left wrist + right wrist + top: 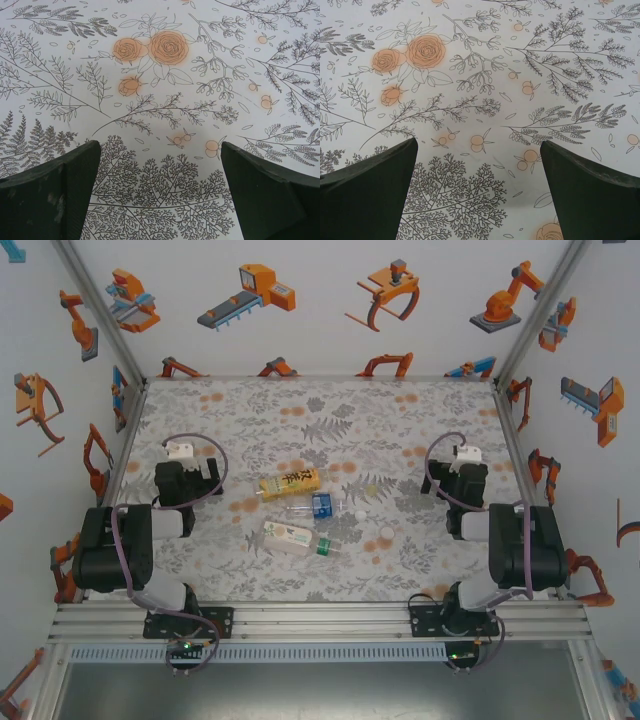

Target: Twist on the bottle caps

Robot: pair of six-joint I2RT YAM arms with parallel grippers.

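Bottles (318, 506) lie on their sides mid-worktop (400, 575), smooth plastic cylinders we judge apt to roll: nearest the pale green-white one (300, 538), then the clear blue-labelled one with two small round white caps (385, 530) loose just right of it, then the yellow one (290, 483). Farther back, towards the side edges, left gripper (159, 150) and right gripper (479, 147) hang spread wide, holding nothing, presumably poised to start

Three bottles lying down mid-tabletop (350, 420), row running front to back: rear bottle (290, 483), middle bottle (315, 507), front bottle (300, 538). First cap (360, 515) just right of middle bottle, second cap (385, 531) further right. Left pincer (185, 475) left of them, right pincer (460, 475) right, both well apart.
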